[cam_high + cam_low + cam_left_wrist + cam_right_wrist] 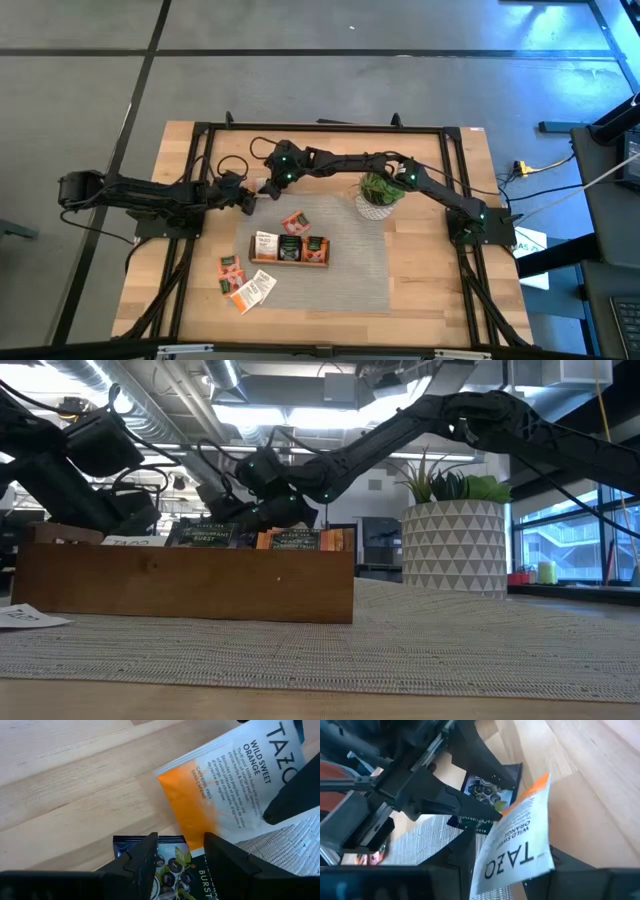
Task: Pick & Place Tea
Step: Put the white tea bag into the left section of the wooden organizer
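From above, both grippers meet at the mat's far-left corner, behind the wooden tray [290, 249]. The left wrist view shows the left gripper [180, 847], jaws apart, over a dark sachet [172, 870]. The right gripper [512, 855] has its jaws still apart around a white-and-orange sachet [520, 842]; it looks light, thin, likely to flex.
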Controlling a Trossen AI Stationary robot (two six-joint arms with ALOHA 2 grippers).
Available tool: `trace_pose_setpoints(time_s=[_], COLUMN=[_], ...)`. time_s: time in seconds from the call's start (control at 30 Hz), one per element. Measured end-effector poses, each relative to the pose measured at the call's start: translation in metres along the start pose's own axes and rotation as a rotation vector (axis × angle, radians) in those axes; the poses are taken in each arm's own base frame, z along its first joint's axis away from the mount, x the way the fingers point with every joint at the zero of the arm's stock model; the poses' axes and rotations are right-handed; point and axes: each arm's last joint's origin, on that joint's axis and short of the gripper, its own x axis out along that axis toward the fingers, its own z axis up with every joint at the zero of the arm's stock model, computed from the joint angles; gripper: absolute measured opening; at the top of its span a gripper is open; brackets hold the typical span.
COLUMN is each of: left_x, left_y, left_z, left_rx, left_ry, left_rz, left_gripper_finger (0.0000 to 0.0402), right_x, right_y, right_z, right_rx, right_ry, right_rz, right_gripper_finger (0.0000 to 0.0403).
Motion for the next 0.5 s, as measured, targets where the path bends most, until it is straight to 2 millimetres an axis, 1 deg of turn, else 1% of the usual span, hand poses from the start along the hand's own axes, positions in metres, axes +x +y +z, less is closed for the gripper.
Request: trace_pose_setpoints(time_s=[0.13, 0.27, 0.37, 0.5], left_x=[0.0, 0.0, 0.0, 0.0], left_y=[0.0, 0.0002, 0.0003, 0.0002], left_z=[0.0001, 0.0004, 0.0005, 0.0005], left_rx=[0.0, 0.0, 0.0, 0.0], left_ry=[-0.001, -0.01, -0.012, -0.013], left_rz=[0.001, 0.009, 0.012, 0.012], left_gripper_finger=[0.0157, 0.0157, 0.0157, 0.0157], right_x=[-0.0005, -0.0005, -0.0009, -0.0012], right_y=[0.0002, -0.0008, -0.0014, -0.001], right_z=[0.0008, 0.0015, 0.0018, 0.0022], right_rx=[-0.013, -0.002, -0.001, -0.008], right_ry=[-0.004, -0.028, -0.029, -0.03], right_rz=[-0.004, -0.052, -0.055, -0.055], right_gripper_finger=[0.013, 0.0124, 0.0104, 0.0062])
